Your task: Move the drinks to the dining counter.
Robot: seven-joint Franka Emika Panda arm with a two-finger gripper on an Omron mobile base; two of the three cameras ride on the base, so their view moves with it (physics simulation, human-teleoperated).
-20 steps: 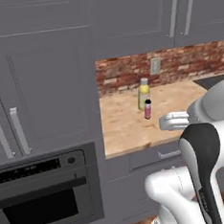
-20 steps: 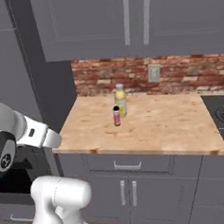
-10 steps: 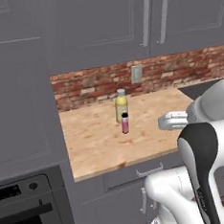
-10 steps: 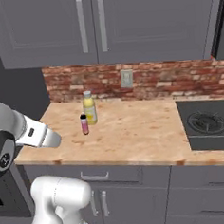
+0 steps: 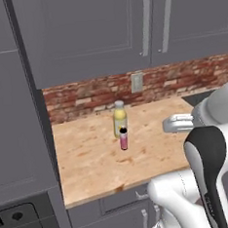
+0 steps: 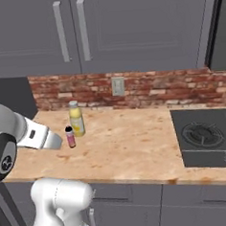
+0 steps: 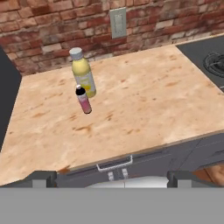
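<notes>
Your pincer (image 7: 112,178) is spread wide and empty, held back off the surface (image 7: 144,100) edge. The pink bottle (image 7: 83,99) and yellow bottle (image 7: 83,73) stand upright ahead, up and left of it, pink just in front of yellow, near the brick wall (image 7: 57,30).

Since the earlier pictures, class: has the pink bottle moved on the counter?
No. The pink bottle stands just in front of the yellow bottle, below the wall outlet, as before; the camera moved.
</notes>
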